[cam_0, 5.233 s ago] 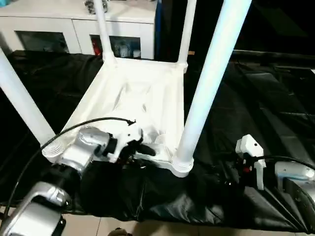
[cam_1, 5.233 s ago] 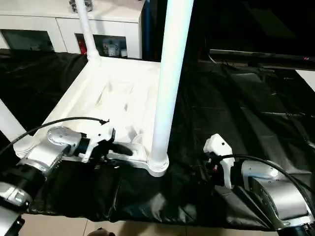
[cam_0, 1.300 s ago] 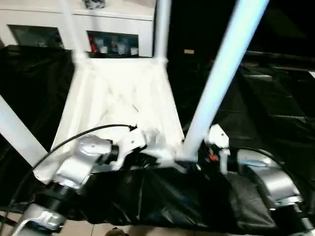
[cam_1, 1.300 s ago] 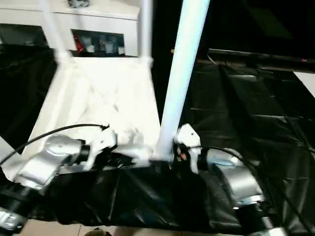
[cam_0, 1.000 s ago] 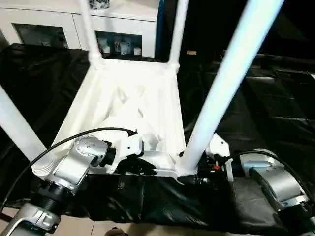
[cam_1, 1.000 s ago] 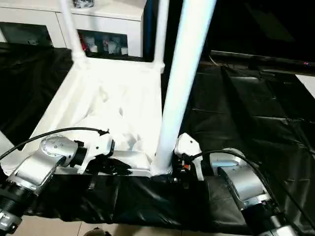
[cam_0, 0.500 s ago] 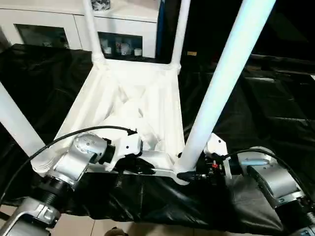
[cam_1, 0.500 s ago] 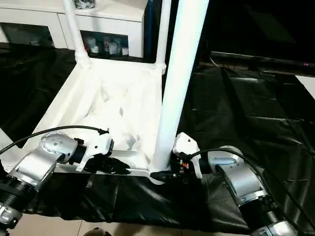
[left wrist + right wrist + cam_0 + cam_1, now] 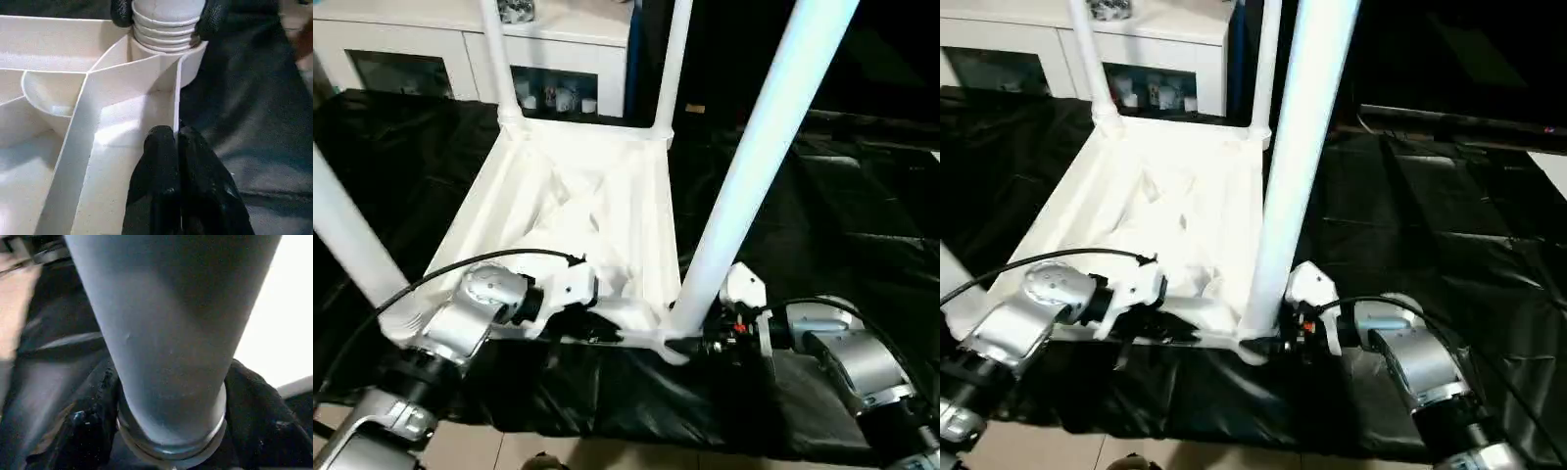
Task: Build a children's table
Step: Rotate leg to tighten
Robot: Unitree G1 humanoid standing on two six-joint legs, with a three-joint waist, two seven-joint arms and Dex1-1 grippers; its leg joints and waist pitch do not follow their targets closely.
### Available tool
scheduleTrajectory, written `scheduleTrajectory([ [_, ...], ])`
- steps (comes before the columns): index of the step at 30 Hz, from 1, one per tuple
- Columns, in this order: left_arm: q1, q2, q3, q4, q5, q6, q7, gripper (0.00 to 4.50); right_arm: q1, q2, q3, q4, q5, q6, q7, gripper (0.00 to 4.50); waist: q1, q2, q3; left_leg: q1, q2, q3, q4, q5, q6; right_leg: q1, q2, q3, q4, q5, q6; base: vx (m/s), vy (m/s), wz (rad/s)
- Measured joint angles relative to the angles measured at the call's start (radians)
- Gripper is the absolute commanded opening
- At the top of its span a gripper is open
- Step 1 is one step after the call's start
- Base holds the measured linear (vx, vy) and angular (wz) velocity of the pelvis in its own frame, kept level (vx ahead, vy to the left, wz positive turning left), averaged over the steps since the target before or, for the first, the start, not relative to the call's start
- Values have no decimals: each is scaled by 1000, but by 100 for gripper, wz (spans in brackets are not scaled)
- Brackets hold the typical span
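Black cloth covers the surface (image 9: 862,215), and a white cabinet (image 9: 431,49) stands behind it. On the cloth I see the children's table (image 9: 587,206) lying upside down, with its legs sticking up. My left hand (image 9: 177,142) has its fingers pressed together on the thin rim near the corner socket (image 9: 164,58). My right hand (image 9: 697,345) is clamped around the bottom of the near leg (image 9: 1283,196), right where it goes into that socket.

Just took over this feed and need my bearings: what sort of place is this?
Probably an indoor room set up as a test space, not a factory floor: a white cabinet with glass doors stands behind, a black sheet drapes the work surface, and the upturned children's table sits on it.
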Motion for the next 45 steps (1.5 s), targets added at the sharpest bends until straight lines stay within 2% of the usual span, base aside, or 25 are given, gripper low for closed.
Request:
scheduleTrajectory([
  [2,-21,-31,14,33,23,26,76,0,-14,69,-42,54,-10,-4,-126,267,-9,0,0,1,0,-1,1,0,0,0,0,-1,0,0,0,-54,-4,-4],
  [6,-32,-92,23,51,52,66,185,0,-33,144,-87,121,-24,-19,-299,266,-28,0,1,3,0,-7,1,0,0,2,0,-8,-10,0,1,-14,2,-3],
  [8,-55,-137,34,77,83,104,277,0,-76,234,-124,182,-60,-22,-476,266,-41,1,1,4,0,-10,0,0,0,1,0,-12,-19,0,1,0,0,0],
  [11,-59,-185,36,81,111,134,365,0,-119,310,-150,238,-89,-21,-662,266,-58,6,3,2,0,-24,0,0,0,6,-3,-33,-40,0,1,-16,11,-7],
  [13,-60,-206,36,81,125,148,396,0,-132,341,-166,261,-95,-28,-722,266,-62,9,3,4,-1,-29,0,0,0,11,-2,-38,-50,0,0,0,0,0],
  [15,-60,-212,36,81,128,153,410,0,-136,353,-169,279,-98,-51,-744,266,-64,10,4,6,-2,-28,0,0,0,13,-3,-37,-52,0,0,0,0,0],
  [16,-60,-212,36,81,128,154,411,0,-136,354,-169,287,-98,-65,-745,301,-64,11,5,7,-2,-28,0,0,0,13,-3,-36,-53,0,0,0,0,0],
  [17,-60,-212,37,81,128,154,411,0,-136,355,-169,290,-98,-73,-744,301,-64,11,6,8,-2,-27,0,0,0,14,-3,-36,-53,0,1,0,0,0],
  [19,-60,-212,38,81,128,153,408,0,-136,355,-173,294,-98,-81,-735,339,-63,13,7,8,-2,-27,0,0,0,14,-3,-36,-54,0,0,0,0,0],
  [22,-60,-200,39,81,128,135,388,0,-134,348,-178,287,-87,-79,-680,355,-63,17,9,9,-2,-27,0,0,0,13,-3,-36,-54,0,0,0,0,0],
  [24,-55,-178,37,73,125,111,349,0,-120,305,-160,263,-87,-77,-600,381,-60,18,11,9,-2,-27,0,0,0,13,-3,-35,-53,1,-2,0,0,0],
  [28,-45,-135,30,58,99,68,262,0,-102,213,-108,217,-84,-77,-431,381,-51,18,11,9,-2,-22,-2,0,0,10,-2,-30,-48,12,-13,0,0,0],
  [32,-40,-83,24,42,63,30,151,0,-90,116,-66,174,-74,-80,-245,381,-23,18,11,8,0,-13,-3,0,0,5,-3,-26,-38,25,-17,0,0,0],
  [37,-32,-43,21,32,18,4,14,0,-59,43,-31,111,-35,-81,-58,381,5,17,11,7,2,0,-9,0,0,-4,0,-7,-15,16,-12,57,-31,12],
  [45,-33,4,8,31,-12,-17,-104,0,-35,-18,3,45,3,-63,104,381,22,17,11,3,1,1,-4,-1,0,-5,0,-4,-14,9,-12,7,-2,0],
])
